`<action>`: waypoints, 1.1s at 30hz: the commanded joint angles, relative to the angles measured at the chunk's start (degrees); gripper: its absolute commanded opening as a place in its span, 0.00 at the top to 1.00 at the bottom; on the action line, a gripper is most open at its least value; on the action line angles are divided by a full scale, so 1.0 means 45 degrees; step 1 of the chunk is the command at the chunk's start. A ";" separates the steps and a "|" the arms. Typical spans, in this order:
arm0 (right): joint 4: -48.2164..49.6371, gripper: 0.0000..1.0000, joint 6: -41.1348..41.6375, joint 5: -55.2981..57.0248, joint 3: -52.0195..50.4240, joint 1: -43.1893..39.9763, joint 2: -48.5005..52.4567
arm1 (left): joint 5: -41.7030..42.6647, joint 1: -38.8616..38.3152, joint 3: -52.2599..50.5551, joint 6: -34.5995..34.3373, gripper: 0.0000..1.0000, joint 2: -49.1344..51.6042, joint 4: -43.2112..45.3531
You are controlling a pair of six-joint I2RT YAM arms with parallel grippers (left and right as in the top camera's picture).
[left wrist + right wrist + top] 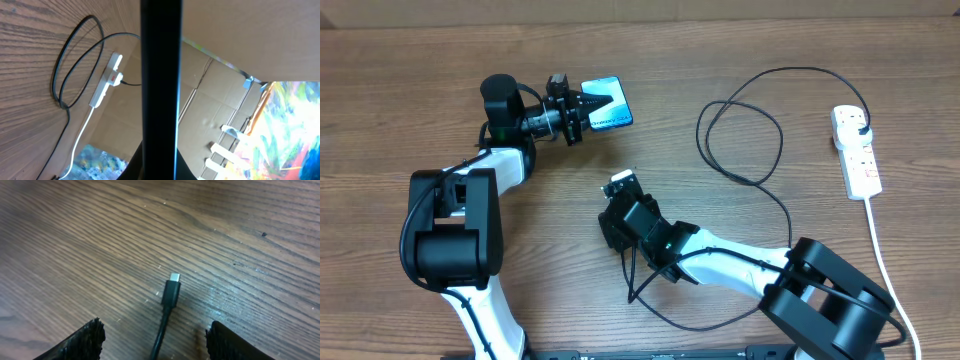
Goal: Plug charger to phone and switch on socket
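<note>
My left gripper is shut on the phone, whose blue screen faces up at the back left. In the left wrist view the phone is a dark edge-on bar between the fingers. My right gripper is open low over the table centre. In the right wrist view the charger's small connector lies on the wood between the open fingers, untouched. The charger cable loops right, and its white plug sits in the white socket strip.
The strip's white cord runs down the right side toward the table's front edge. The strip and the cable loops also show in the left wrist view. Cardboard and colourful clutter lie beyond the table edge.
</note>
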 commanded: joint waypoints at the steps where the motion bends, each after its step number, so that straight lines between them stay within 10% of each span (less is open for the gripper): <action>1: 0.0102 0.34 -0.0461 0.0277 0.0058 0.0034 0.0500 | 0.0418 0.0087 0.0267 0.0442 0.96 -0.0010 0.0136; 24: -0.0913 0.64 -0.1341 0.1579 0.1885 0.0879 0.2584 | 0.0855 0.0092 0.0267 0.0452 0.96 -0.0010 0.0141; 33: -0.2225 0.96 -0.0559 0.1185 0.2458 0.0204 0.2579 | 0.0850 0.0092 0.0267 0.0777 0.96 -0.0010 0.0136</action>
